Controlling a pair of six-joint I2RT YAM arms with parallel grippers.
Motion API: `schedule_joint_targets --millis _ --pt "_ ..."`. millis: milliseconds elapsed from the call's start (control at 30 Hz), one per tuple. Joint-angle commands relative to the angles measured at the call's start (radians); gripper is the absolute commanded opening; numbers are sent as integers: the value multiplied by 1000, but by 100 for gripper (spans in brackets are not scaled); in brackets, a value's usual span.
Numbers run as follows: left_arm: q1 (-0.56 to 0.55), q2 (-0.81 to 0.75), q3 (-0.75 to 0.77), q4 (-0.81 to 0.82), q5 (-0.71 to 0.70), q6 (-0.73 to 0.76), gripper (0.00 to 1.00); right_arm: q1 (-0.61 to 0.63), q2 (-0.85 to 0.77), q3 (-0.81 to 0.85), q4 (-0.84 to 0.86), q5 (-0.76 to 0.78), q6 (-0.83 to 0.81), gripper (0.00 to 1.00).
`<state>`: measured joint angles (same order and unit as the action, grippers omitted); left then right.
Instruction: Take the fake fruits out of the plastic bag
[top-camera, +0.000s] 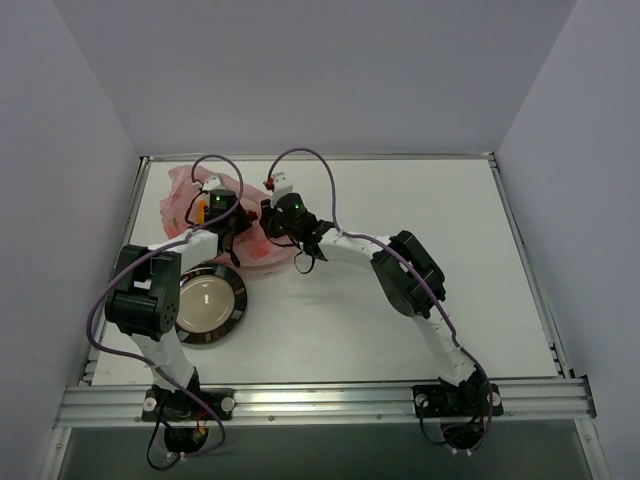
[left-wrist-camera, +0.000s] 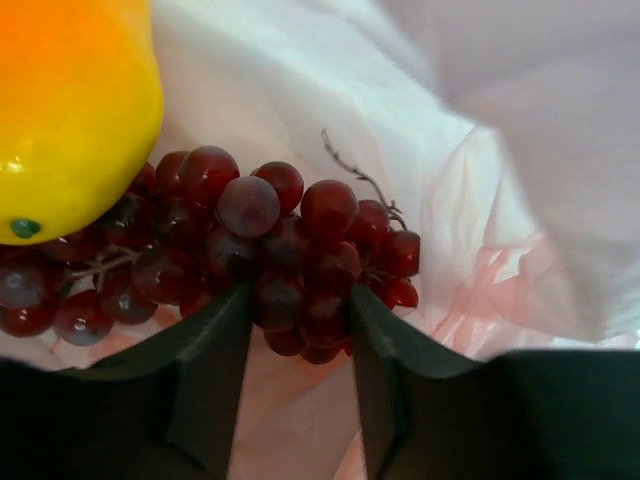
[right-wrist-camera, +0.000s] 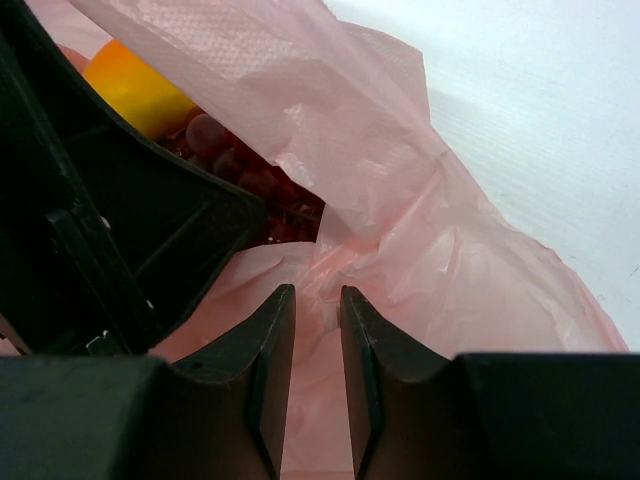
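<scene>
The pink plastic bag (top-camera: 178, 192) lies at the table's back left, its mouth spread wide. Inside it, in the left wrist view, a dark red grape bunch (left-wrist-camera: 260, 230) lies under an orange-yellow mango (left-wrist-camera: 70, 100). My left gripper (left-wrist-camera: 300, 300) reaches into the bag, and its two fingertips press on the lower grapes from both sides. My right gripper (right-wrist-camera: 317, 295) is pinched on a fold of the plastic bag (right-wrist-camera: 420, 230) at the mouth, beside the left gripper's black body (right-wrist-camera: 120, 230). Past that body show the mango (right-wrist-camera: 135, 85) and grapes (right-wrist-camera: 230, 160). The peach is hidden.
A round black-rimmed plate (top-camera: 238, 300) sits just in front of the bag, next to the left arm's base. Both wrists (top-camera: 250, 215) crowd together over the bag. White walls close the table at the back and the sides.
</scene>
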<state>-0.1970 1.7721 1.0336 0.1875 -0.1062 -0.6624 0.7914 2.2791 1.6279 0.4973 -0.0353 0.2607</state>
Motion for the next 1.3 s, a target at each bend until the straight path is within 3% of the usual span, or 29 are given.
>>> schedule_joint_targets --millis 0,100,167,200,667,1267 --pt "2 -63 -6 93 -27 -5 36 -8 -72 -14 29 -15 -14 21" --pt "13 -53 3 92 -43 -12 22 -8 -79 -25 30 -23 -20 21" --pt "21 -48 17 90 -23 -16 4 -8 -84 -31 30 -20 -28 21" --pt "22 -56 22 84 -23 -14 2 -9 -89 -33 27 -17 -29 21" --pt "22 -281 28 4 0 -6 2 -15 -95 -11 41 -5 2 21" --pt "50 -695 52 -309 261 -78 2 -26 -70 50 27 100 107 20"
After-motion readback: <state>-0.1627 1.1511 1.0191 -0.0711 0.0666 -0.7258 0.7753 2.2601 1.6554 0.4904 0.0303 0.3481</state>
